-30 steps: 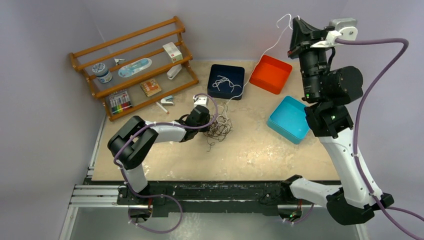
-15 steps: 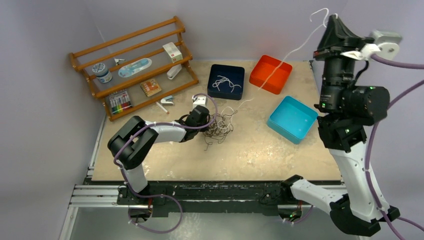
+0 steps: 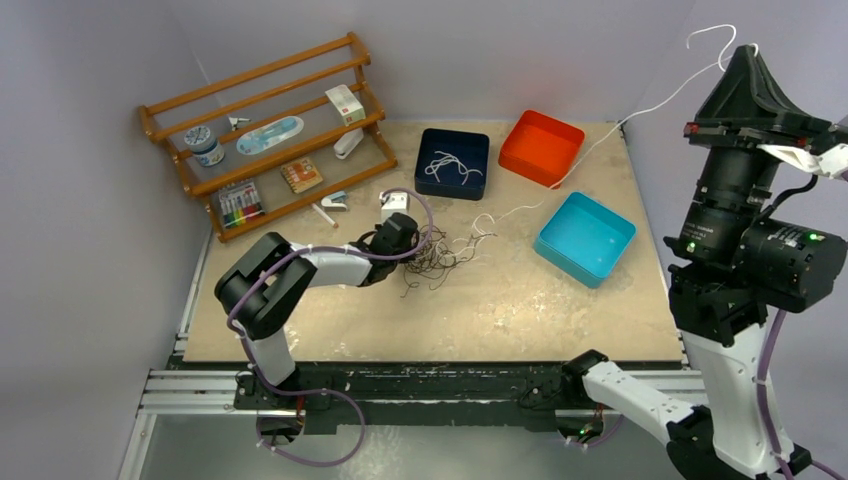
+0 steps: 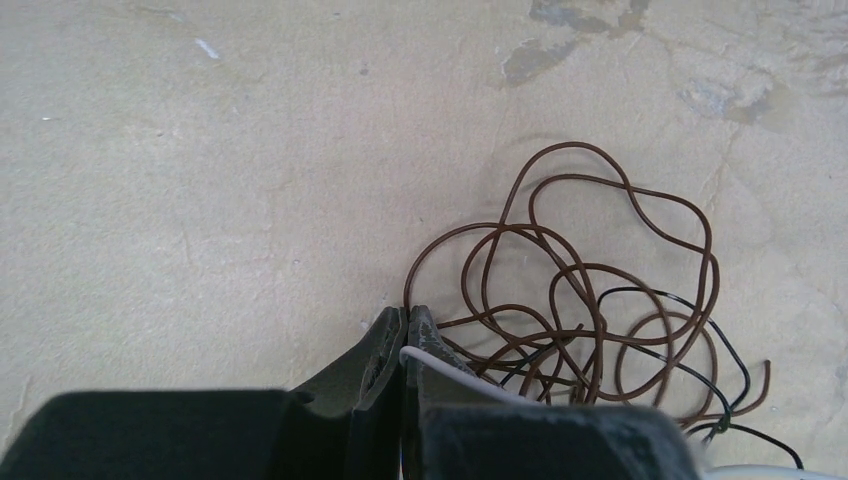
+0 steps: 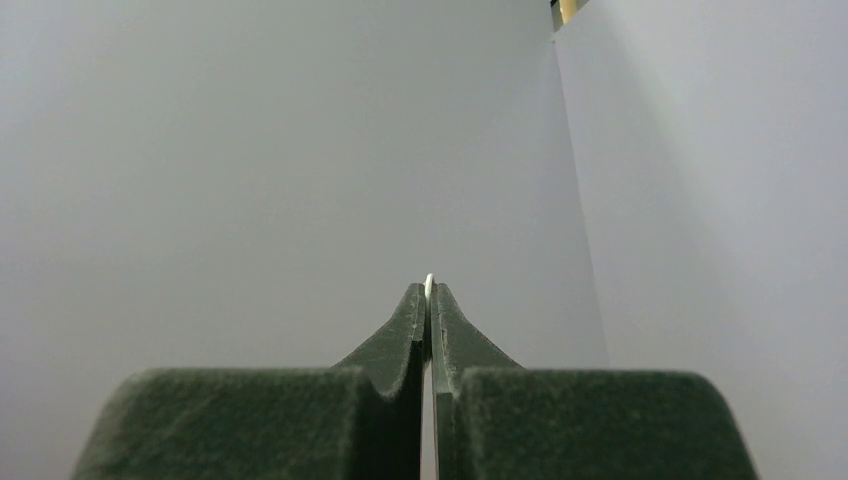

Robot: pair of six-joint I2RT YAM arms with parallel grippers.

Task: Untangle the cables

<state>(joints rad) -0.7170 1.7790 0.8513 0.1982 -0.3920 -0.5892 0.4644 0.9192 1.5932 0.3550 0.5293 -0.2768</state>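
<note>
Two grippers were clenched: the left gripper (image 4: 405, 322) anchored the cable tangle (image 3: 440, 258) at its tips on the counter (image 3: 500, 310), so the right gripper (image 3: 746, 52), pinching the white cable (image 5: 429, 279) stretched below it, could likely draw that strand free.

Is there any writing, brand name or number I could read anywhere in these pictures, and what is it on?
None can be read. The small box, the round tin and the pack of pens on the wooden rack may carry print, but it is too small and blurred. The two wrist views show no writing.
</note>
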